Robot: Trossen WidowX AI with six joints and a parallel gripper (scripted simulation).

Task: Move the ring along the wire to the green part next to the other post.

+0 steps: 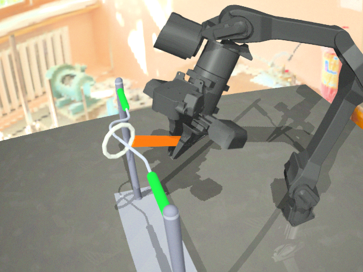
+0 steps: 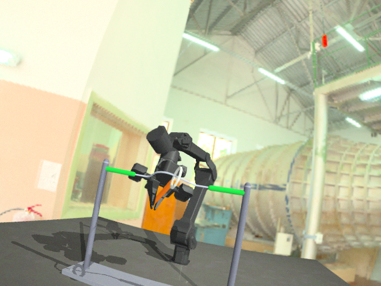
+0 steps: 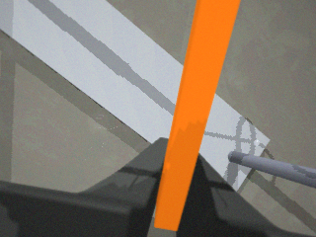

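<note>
The gripper point(image 1: 173, 152) point(image 2: 153, 204) point(image 3: 172, 147) is nearly shut, its fingers closed on the orange handle point(image 1: 156, 141) point(image 2: 164, 191) point(image 3: 193, 109), which passes between them with its end showing just past the fingers in the wrist view. At the handle's other end is the pale ring point(image 1: 104, 145) point(image 2: 180, 176), around the thin grey part of the wire point(image 1: 136, 153) point(image 2: 196, 185), between the two green parts and apart from both; whether the ring touches the wire cannot be told. In the exterior view the handle slants down from the ring to the fingers. Beyond the grey stretch, one green part point(image 1: 123, 100) point(image 2: 120, 171) adjoins the post point(image 1: 134, 175) point(image 2: 96, 212) point(image 3: 276, 167) on the left of the exterior view, and the other green part point(image 1: 158, 190) point(image 2: 227, 190) adjoins the post point(image 1: 174, 239) point(image 2: 240, 236) on its right. The posts are upright from a pale base plate point(image 1: 129, 228) point(image 2: 101, 272) point(image 3: 148, 74) on the dark table point(image 1: 58, 187) point(image 2: 277, 267) point(image 3: 276, 44), where shadows of the arm point(image 1: 304, 32) point(image 2: 198, 196) and wire fall. The arm stands on the same table, its upper links bent over toward the wire
</note>
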